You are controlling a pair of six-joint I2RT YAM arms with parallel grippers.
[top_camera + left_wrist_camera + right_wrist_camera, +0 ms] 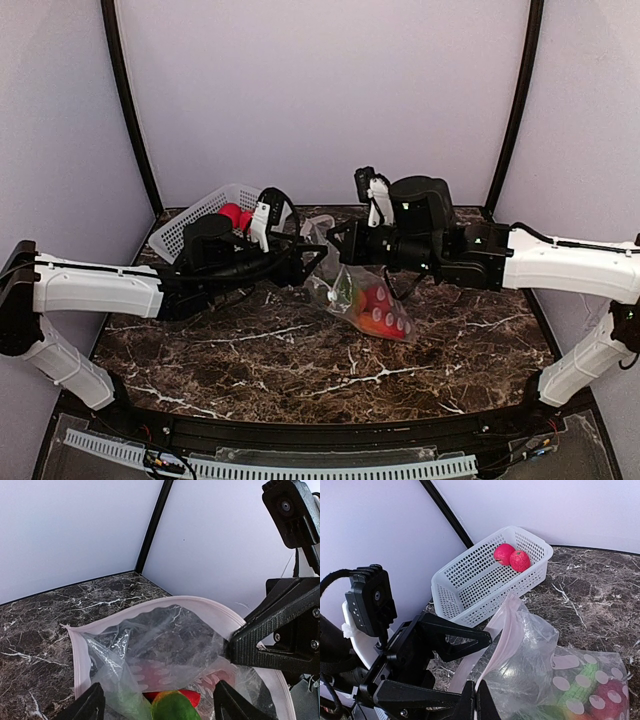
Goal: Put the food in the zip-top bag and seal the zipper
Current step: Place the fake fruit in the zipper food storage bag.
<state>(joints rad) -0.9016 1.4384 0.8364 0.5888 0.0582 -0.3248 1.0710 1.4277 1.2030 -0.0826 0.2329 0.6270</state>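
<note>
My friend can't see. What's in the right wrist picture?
A clear dotted bag holding toy food is pinched at its pink edge by the right gripper. Behind it, a white basket holds two red toy fruits.

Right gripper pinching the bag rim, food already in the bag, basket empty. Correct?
One error: the basket is not empty. The right wrist view shows two red round pieces lying in it. The rest stands: the right gripper pinches the bag at its rim, and food is inside the bag.
</note>
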